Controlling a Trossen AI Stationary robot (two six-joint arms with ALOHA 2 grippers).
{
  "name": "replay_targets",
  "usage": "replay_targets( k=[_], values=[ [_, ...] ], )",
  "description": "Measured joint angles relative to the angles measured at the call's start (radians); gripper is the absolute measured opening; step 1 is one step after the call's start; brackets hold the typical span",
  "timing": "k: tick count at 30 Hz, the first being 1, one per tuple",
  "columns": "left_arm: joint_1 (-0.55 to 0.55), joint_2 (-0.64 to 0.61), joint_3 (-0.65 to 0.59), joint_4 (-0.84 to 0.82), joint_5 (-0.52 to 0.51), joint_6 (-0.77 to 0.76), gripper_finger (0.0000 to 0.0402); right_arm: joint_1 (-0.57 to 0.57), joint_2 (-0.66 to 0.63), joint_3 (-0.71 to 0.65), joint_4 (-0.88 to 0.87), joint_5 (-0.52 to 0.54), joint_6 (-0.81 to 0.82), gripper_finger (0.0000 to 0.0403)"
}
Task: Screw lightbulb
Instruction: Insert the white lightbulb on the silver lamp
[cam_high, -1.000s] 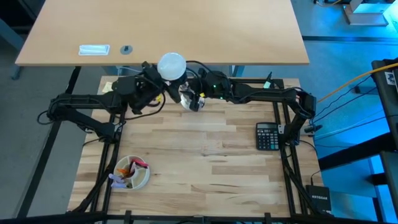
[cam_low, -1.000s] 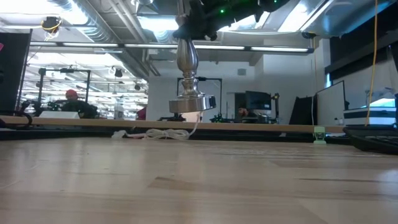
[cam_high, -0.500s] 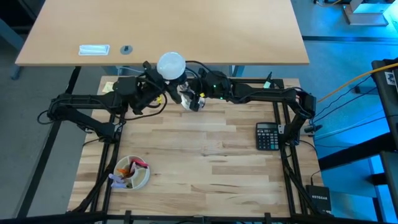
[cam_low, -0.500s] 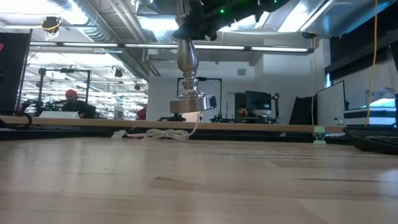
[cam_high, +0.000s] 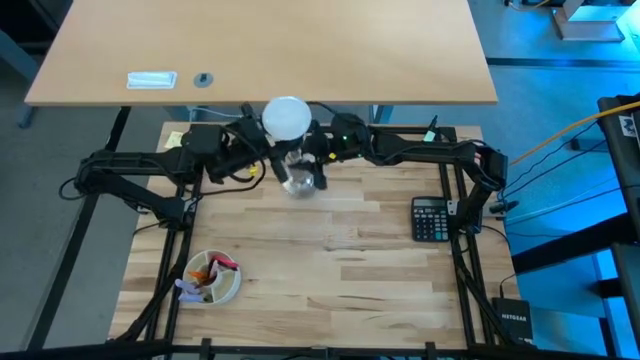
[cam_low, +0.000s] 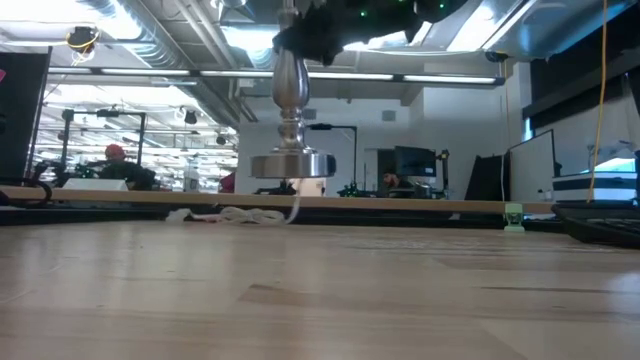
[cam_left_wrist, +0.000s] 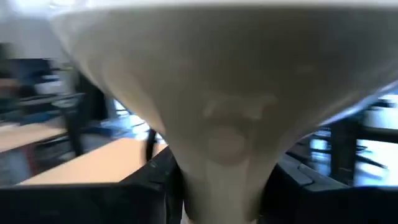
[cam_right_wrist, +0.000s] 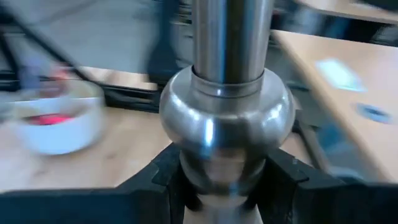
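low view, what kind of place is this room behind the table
Probably a robotics lab or workshop: exposed ceiling ducts, a monitor on a far bench, and a seated person at another workstation.

The lightbulb (cam_high: 285, 117), matte white with a round dome tapering to a narrow neck, is held dome-up in the left gripper above the counter's far edge.

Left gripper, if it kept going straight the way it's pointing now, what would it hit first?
The left gripper is clamped on the lightbulb, pointing toward the right gripper holding the silver stand; it would probably meet those first.
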Motion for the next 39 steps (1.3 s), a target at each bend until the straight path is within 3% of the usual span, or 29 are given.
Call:
replay_targets(
  k=[8, 13, 17, 25, 30, 35, 39],
  values=[
    [0.002, -0.001, 0.002, -0.026, 0.265, -0.057, 0.0138, 0.0, 0.003, 0.0, 0.006, -0.375, 0.025, 0.0139],
    [0.003, 0.0, 0.002, -0.03, 0.386, -0.06, 0.0138, 0.0, 0.003, -0.001, -0.005, -0.513, 0.025, 0.0139],
    [0.003, 0.0, 0.0, -0.028, 0.425, -0.043, 0.0137, 0.0, 0.003, -0.001, -0.017, -0.584, 0.021, 0.0139],
    [0.018, 0.002, -0.001, -0.022, 0.438, -0.028, 0.0137, 0.003, 0.003, -0.001, -0.049, -0.614, -0.02, 0.0139],
    [0.019, 0.002, -0.004, -0.012, 0.434, -0.041, 0.0144, 0.009, 0.003, 0.0, -0.043, -0.475, -0.02, 0.0139],
    [0.019, 0.003, -0.008, -0.031, 0.405, -0.017, 0.0255, 0.01, -0.001, 0.002, -0.019, -0.368, -0.025, 0.0139],
    [0.013, -0.004, -0.009, -0.045, 0.359, -0.018, 0.0304, 0.007, -0.002, 0.006, -0.006, -0.222, -0.009, 0.0139]
  ],
)
